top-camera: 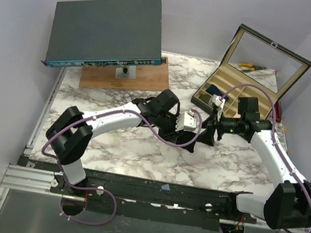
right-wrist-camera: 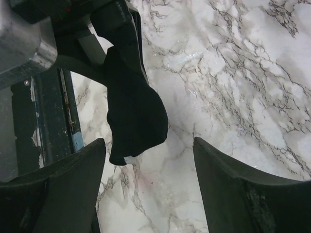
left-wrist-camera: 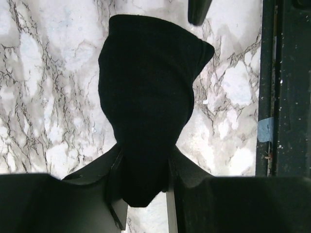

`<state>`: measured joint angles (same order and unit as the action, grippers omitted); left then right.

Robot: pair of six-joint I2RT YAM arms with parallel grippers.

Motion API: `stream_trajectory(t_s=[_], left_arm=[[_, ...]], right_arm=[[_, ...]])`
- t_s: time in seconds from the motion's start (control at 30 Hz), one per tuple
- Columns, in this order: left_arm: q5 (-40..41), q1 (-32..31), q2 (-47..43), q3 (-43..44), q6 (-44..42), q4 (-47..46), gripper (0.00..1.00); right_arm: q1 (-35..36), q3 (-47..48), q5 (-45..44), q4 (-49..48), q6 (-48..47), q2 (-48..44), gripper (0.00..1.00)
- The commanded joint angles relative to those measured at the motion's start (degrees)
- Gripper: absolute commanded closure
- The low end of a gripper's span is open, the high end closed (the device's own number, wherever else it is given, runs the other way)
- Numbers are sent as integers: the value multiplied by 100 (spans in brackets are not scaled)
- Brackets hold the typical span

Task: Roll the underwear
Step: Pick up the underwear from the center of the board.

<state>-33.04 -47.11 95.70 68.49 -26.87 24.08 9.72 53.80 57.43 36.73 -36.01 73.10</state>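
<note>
While the left gripper (left-wrist-camera: 146, 170) pinches the underwear (left-wrist-camera: 146, 87) over the desk (left-wrist-camera: 48, 97), the open right gripper (right-wrist-camera: 149, 150) should take the loose end hanging just ahead of it.

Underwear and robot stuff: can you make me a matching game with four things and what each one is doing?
Things:
1. underwear
2. right gripper
3. glass-lid box
4. grey flat box

States:
A. lid standing up
B. resting on a wooden board
C. open, holding nothing
D. pinched in the left gripper

Pairs: 1-D, 2-C, 3-A, 4-B
</note>
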Motion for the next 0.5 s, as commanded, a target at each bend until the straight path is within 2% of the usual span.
stream_trajectory(t_s=[0.0, 0.27, 0.47], left_arm=[[-359, -21, 69, 396, 193, 389, 100], [-1218, 62, 500, 664, 605, 745, 100], [-1585, 141, 863, 1089, 667, 1237, 100]], right_arm=[[46, -24, 169, 76, 72, -126, 25], [281, -478, -428, -349, 146, -781, 24], [792, -525, -1045, -435, 115, -921, 23]])
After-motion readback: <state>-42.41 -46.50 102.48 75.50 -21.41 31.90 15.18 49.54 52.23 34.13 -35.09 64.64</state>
